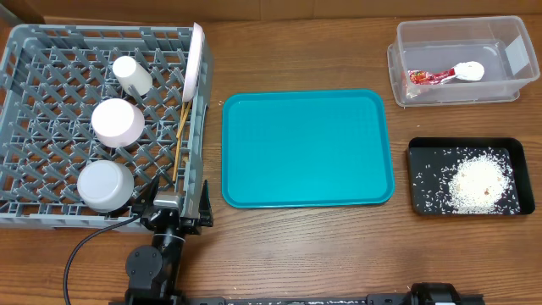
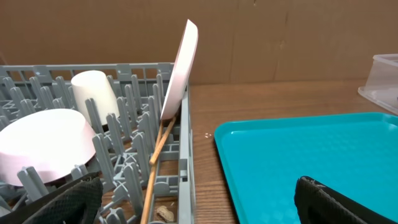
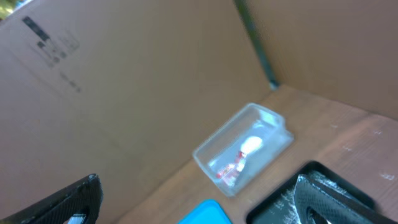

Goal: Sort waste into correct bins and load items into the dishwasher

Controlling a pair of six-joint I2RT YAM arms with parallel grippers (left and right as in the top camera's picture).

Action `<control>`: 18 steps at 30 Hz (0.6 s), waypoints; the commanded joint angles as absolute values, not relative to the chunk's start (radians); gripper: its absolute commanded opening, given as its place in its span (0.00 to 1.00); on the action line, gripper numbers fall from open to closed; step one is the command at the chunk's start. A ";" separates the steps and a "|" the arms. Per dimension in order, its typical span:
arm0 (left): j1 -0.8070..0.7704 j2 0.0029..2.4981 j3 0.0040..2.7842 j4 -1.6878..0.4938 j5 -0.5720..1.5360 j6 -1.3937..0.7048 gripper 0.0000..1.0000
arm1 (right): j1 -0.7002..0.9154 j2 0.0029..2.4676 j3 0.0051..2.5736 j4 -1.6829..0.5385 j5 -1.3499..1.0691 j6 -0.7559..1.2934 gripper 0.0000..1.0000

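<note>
The grey dish rack (image 1: 85, 34) fills the upper left of the overhead frame, its lower edge close to the left gripper (image 1: 174, 203), whose jaws stand spread wide with nothing between them, at the rack's lower right corner. Inside the rack, the white cup (image 1: 132, 74) lies near the top, with the two pale bowls (image 1: 117, 122) (image 1: 105, 185) turned bottom-up below it, in a loose column. The large plate (image 1: 196, 61) stands on edge against the rack's right wall, its upper rim tipped just past that wall. The chopsticks (image 1: 180, 140) slant along the same wall beneath it. A narrow strip of bare table (image 1: 296, 254) separates the rack from the flat teal tray (image 1: 306, 148) in the centre, which carries nothing. A similar strip lies right of the teal tray. The clear tub (image 1: 457, 30) at upper right holds the red wrapper (image 1: 428, 77) and the white scrap (image 1: 471, 71), touching each other. Just below it, apart by a thin gap, the black tray (image 1: 466, 141) holds the rice crumbs (image 1: 481, 182), heaped toward its right side. A broad band of wood runs open along the bottom edge. The right gripper (image 3: 196, 183) hangs high, tilted toward the cardboard wall (image 3: 124, 93), jaws fully parted and empty
</note>
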State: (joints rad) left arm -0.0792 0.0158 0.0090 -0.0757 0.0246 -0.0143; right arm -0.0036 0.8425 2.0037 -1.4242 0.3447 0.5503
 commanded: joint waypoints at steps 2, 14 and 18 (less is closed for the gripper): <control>-0.085 0.004 0.005 -0.078 0.015 0.012 1.00 | 0.005 0.781 1.740 -1.273 0.227 0.550 1.00; -0.085 0.004 0.005 -0.078 0.015 0.012 1.00 | 0.016 0.442 0.673 -0.451 -0.085 0.550 1.00; -0.085 0.004 0.005 -0.078 0.015 0.012 1.00 | 0.062 0.342 0.426 -0.191 -0.106 0.550 1.00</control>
State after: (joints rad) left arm -0.0792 0.0147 0.0086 -0.0769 0.0212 -0.0029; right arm 0.0311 0.4076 0.5247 -0.2749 -0.0483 0.5514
